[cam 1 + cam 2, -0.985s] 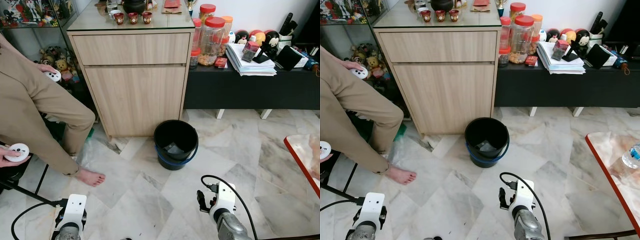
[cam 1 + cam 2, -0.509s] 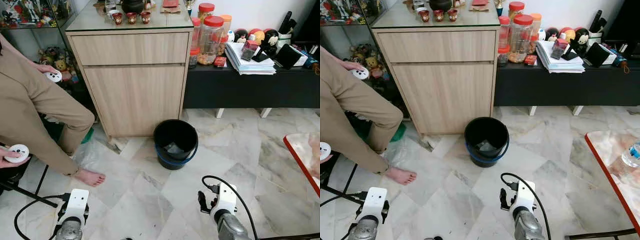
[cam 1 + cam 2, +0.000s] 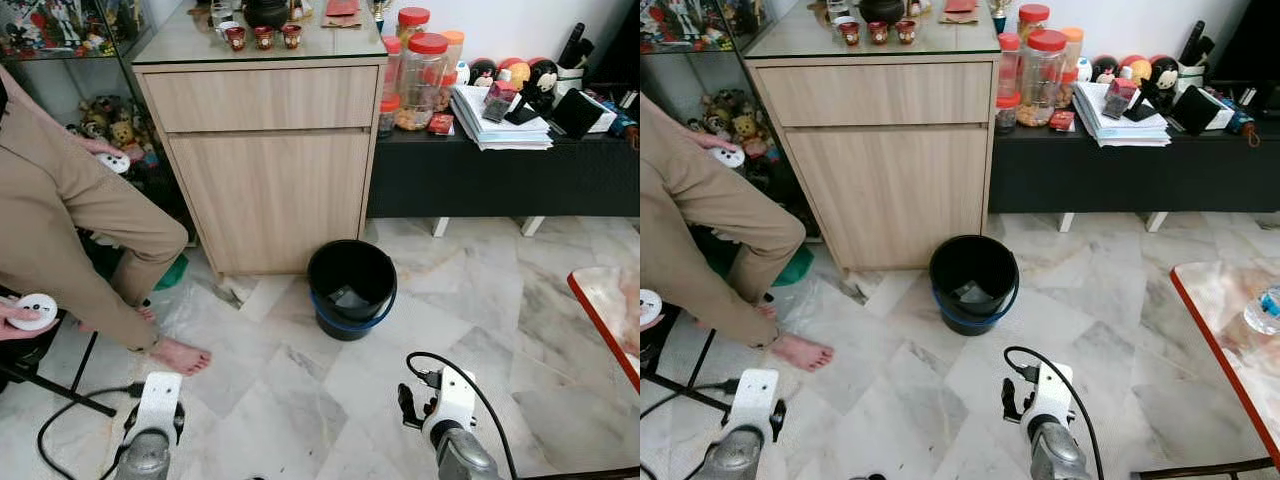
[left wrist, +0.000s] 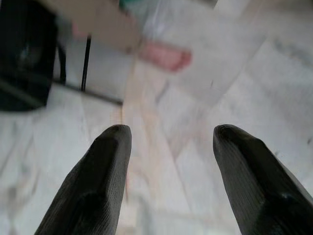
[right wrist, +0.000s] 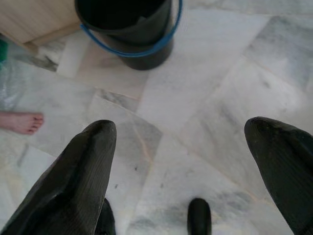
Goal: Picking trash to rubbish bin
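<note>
The rubbish bin (image 3: 351, 288) is a black bucket with a blue handle, standing on the marble floor in front of the wooden cabinet; a pale scrap (image 3: 349, 297) lies inside it. My right gripper (image 5: 180, 127) is open and empty, held low over the floor, with the bin (image 5: 128, 29) some way ahead of it. My left gripper (image 4: 171, 134) is also open and empty above bare floor, pointing toward a person's bare foot (image 4: 164, 55). Both wrists show at the near edge of the eye views, the left arm (image 3: 152, 435) and the right arm (image 3: 447, 415).
A person in beige trousers sits at the left, bare foot (image 3: 181, 354) on the floor, a white controller (image 3: 36, 308) in hand. A clear plastic bag (image 3: 185, 305) lies by the cabinet (image 3: 270, 150). A red-edged table (image 3: 605, 310) stands at right; a black cable (image 3: 75, 425) runs near the left arm.
My left arm has drifted a little to the right. The person's raised hand with its controller has dropped lower, and a second foot shows behind the leg. Bin and right arm are unchanged.
</note>
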Motion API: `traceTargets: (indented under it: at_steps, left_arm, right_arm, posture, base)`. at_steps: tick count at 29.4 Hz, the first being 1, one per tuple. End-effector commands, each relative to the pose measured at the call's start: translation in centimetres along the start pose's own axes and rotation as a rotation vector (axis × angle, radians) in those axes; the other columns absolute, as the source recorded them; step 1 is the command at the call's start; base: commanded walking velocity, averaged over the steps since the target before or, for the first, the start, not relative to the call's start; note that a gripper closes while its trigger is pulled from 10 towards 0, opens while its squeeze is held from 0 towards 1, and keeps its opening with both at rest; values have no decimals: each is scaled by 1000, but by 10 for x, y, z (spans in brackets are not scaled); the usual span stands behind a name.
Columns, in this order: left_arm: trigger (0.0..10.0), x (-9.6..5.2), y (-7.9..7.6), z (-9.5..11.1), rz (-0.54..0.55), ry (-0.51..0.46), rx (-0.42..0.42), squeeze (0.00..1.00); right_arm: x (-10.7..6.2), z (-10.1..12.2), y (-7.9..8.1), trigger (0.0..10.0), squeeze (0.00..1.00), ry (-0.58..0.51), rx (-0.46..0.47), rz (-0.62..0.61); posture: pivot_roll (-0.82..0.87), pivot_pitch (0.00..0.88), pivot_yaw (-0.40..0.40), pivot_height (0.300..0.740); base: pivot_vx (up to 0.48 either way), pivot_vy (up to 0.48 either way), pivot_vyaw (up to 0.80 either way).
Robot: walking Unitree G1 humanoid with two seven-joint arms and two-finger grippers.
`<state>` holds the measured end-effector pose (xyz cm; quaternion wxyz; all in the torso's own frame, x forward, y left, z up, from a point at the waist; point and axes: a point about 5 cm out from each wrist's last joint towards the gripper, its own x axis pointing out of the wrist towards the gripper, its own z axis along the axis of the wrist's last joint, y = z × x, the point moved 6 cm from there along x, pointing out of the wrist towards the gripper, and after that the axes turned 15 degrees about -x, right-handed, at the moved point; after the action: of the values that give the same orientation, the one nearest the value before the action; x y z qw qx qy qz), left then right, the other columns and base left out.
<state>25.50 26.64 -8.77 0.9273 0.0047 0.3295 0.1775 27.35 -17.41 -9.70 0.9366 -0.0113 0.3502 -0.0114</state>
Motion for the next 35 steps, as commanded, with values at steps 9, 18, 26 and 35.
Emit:
traceTargets:
  at_steps: [9,18,26,35]
  left_arm:
    - [10000,-8,20,-32,69,102,-26,0]
    - [10000,-6,18,-27,50,89,10,0]
    - [10000,-7,12,-27,35,85,15,0]
    - [10000,-7,12,-29,35,90,18,0]
  right_arm:
    - [-3,-17,7,10000,0,59,-17,27]
    - [-2,-15,14,10000,0,53,-14,40]
    - [-6,-27,15,10000,0,86,-51,54]
    - [-4,-23,16,10000,0,80,-62,51]
  posture:
    - [124,58,-1,740]
    - [96,48,23,740]
    - [109,40,13,740]
    - [107,39,14,740]
  base:
    - [0,0,-226]
    - [0,0,-745]
    - [0,0,-667]
    - [0,0,-705]
